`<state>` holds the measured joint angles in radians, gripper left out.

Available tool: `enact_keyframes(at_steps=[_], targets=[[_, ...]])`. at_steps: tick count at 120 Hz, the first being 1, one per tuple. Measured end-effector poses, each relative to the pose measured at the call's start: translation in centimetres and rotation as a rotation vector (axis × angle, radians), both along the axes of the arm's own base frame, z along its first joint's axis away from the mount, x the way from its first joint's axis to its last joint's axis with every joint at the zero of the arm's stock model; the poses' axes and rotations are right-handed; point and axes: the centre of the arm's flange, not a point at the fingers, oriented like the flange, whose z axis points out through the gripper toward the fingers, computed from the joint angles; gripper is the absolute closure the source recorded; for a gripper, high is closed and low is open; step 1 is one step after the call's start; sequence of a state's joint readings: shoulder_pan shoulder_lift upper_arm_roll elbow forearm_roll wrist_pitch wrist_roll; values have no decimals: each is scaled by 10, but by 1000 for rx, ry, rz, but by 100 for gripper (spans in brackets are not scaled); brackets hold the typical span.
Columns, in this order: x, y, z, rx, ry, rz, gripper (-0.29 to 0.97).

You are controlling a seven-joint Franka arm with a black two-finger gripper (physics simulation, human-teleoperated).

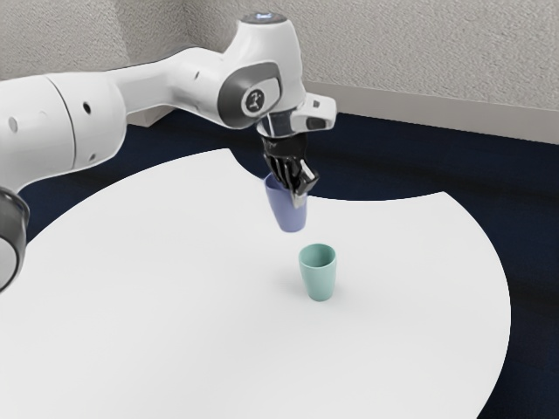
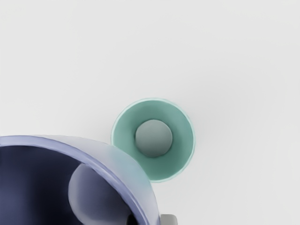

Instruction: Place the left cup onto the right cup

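So the periwinkle-blue plastic cup hung slightly tilted in the air, empty, with the black fingers clamped on its rim. Just below it, toward the exterior view's right, the teal-green plastic cup stood upright and empty on the round white desk.

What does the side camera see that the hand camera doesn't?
Side camera: the white arm, its gripper pinching the blue cup by its rim, the cup hanging tilted above the table, plus the wall and dark floor. Hand camera: a look straight down into the blue cup and the green cup, right to their round bottoms. Both: the two cups and the white table.
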<state>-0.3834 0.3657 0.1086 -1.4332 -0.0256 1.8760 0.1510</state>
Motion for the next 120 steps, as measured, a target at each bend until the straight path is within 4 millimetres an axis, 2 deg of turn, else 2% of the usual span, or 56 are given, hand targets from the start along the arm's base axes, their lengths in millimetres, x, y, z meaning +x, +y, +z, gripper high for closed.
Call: enact_keyframes(at_steps=[40,120], targets=[[1,-22,-24,23,11,-16,78],[13,-42,-55,29,-40,-31,78]])
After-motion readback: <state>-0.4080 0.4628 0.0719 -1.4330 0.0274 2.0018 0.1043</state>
